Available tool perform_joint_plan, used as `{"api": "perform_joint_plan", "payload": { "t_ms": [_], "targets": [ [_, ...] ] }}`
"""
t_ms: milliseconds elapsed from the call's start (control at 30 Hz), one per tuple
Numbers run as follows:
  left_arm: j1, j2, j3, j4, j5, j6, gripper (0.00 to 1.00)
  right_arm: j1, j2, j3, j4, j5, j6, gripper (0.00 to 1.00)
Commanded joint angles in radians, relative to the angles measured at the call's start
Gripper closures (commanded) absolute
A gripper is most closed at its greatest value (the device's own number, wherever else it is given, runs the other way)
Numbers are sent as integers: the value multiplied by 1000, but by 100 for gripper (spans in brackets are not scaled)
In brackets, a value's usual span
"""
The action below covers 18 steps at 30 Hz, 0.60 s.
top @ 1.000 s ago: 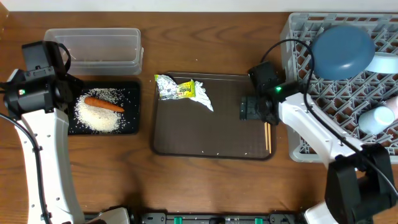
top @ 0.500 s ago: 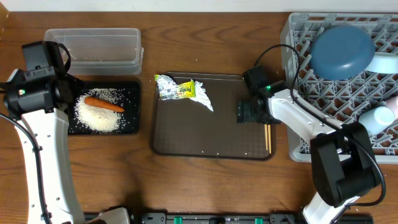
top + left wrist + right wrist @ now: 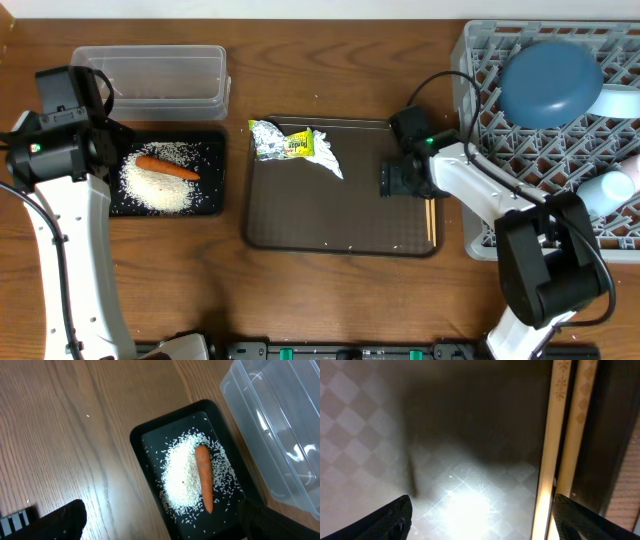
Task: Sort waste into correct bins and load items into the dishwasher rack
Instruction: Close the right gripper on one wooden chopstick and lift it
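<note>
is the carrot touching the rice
Touching. The left wrist view shows the carrot lying on top of the rice heap in the black tray, with grains along both of its sides.

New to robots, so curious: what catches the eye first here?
A small orange carrot lies on a heap of white rice grains in the shallow black tray, at the left. At the right, a large dark blue round dish sits in the grey plastic lattice rack, while the right pincer hangs open over thin wooden chopsticks on the dark brown serving tray.
</note>
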Motion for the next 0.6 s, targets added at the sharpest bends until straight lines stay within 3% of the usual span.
{"api": "perform_joint_plan", "payload": {
  "t_ms": [0,267,400,567],
  "targets": [
    [1,1,8,-4,-26,3,1,-3,31,-6,7,19,-11,11],
    [1,1,8,-3,-26,3,0,-3,32,-6,6,17,-11,15],
    [1,1,8,-4,-26,3,1,-2,32,-6,2,17,-10,37],
    [1,1,8,-4,-26,3,0,0,32,-8,2,7,-10,53]
  ]
}}
